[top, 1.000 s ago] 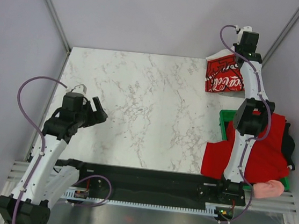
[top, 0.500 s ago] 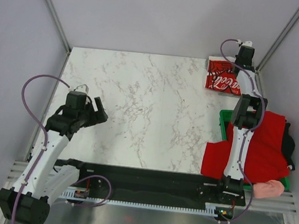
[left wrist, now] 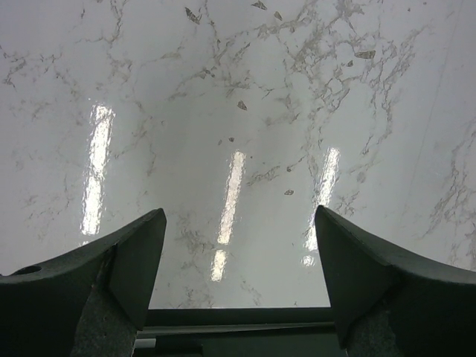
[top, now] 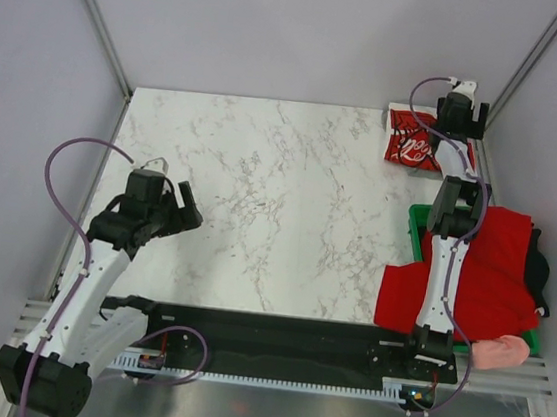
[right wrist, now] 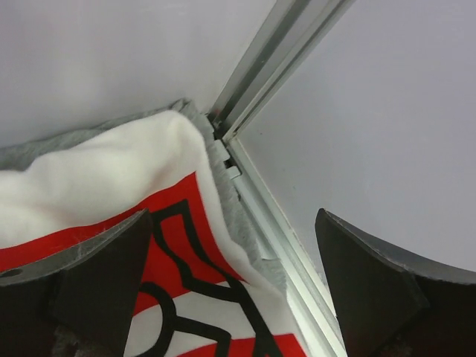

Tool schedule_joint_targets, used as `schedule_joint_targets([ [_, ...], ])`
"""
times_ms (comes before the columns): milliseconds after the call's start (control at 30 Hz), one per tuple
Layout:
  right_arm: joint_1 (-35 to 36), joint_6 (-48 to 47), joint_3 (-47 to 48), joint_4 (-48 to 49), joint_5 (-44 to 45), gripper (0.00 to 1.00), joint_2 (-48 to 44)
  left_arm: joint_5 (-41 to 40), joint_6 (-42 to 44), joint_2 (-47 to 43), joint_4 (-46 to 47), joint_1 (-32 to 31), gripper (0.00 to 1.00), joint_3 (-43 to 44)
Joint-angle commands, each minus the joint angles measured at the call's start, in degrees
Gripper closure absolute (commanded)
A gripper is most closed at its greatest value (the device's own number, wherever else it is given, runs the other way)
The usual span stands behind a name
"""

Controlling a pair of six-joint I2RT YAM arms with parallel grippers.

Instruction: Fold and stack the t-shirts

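The white t-shirt with the red panel (top: 412, 143) lies folded in the table's far right corner. In the right wrist view this white and red shirt (right wrist: 111, 223) rests on a grey fabric layer (right wrist: 232, 199) whose edge shows beside it. My right gripper (top: 461, 113) hovers just above that corner, open, with nothing between its fingers (right wrist: 234, 249). A red t-shirt (top: 500, 279) drapes over the green crate (top: 416, 222), with a black shirt (top: 541, 271) and a pink one (top: 500, 352) at its right and near edges. My left gripper (top: 180, 207) hangs open over bare marble (left wrist: 238, 238).
The aluminium frame rail (right wrist: 286, 249) and the grey side wall (right wrist: 387, 111) stand right next to the right gripper. The marble table (top: 280, 199) spreads between the two arms. A black base rail (top: 264, 333) runs along the near edge.
My right gripper went from shut on the white and red shirt to open, and the shirt settled in the far right corner. The left arm barely shifted.
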Motion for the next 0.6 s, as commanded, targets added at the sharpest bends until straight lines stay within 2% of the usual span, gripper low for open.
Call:
schedule_joint_targets([
  [0,-0.21,1.64,-0.39,4.89,3.48,0.02,-9.63,-1.32,-1.76,-0.39,0.81,-0.41,0.12,0.14],
  [133,-0.21,5.06,-6.17,3.93,6.38,0.02,-22.17,-1.23,-1.85,-1.79,0.81,-0.59,0.12,0.14],
  [200,-0.21,10.23,-8.29,-0.01,8.3,0.02,-26.85,-1.66,-1.76,-2.24,0.81,-0.59,0.1,0.23],
  [233,-0.21,12.6,-10.83,-1.77,8.06,0.02,-32.18,-1.84,-1.85,-2.41,0.98,-0.59,0.09,0.15],
  [300,-0.12,20.95,-15.05,-6.51,6.66,0.02,-38.62,-2.28,-1.59,-2.24,1.25,-0.59,0.07,0.06],
  [333,-0.12,22.89,-22.21,-6.54,1.51,0.02,-46.22,-2.2,-1.5,-1.89,1.34,-0.59,0.07,0.23],
  [400,-0.12,27.73,-30.93,-4.25,-2.3,0.02,-54.17,-1.76,-1.58,-1.8,1.34,-0.59,0.06,0.23],
  [433,-0.12,29.57,-39.07,-2.17,-4.67,0.02,-61.34,-1.67,-1.67,-1.88,1.42,-0.59,0.06,0.32],
  [467,-0.12,31.16,-42.63,-1.71,-5.21,0.02,-64.81,-2.01,-1.67,-2.75,1.51,-0.59,0.05,0.32],
  [500,-0.12,36.74,-48.06,-2.75,-5.74,0.02,-67.89,-2.02,-1.59,-3.02,1.69,-0.59,0.04,0.15],
  [567,-0.12,40.82,-51.27,-6.42,-13.79,0.02,-74.93,-1.58,-1.32,-3.73,2.47,-0.5,0.03,-0.03],
])
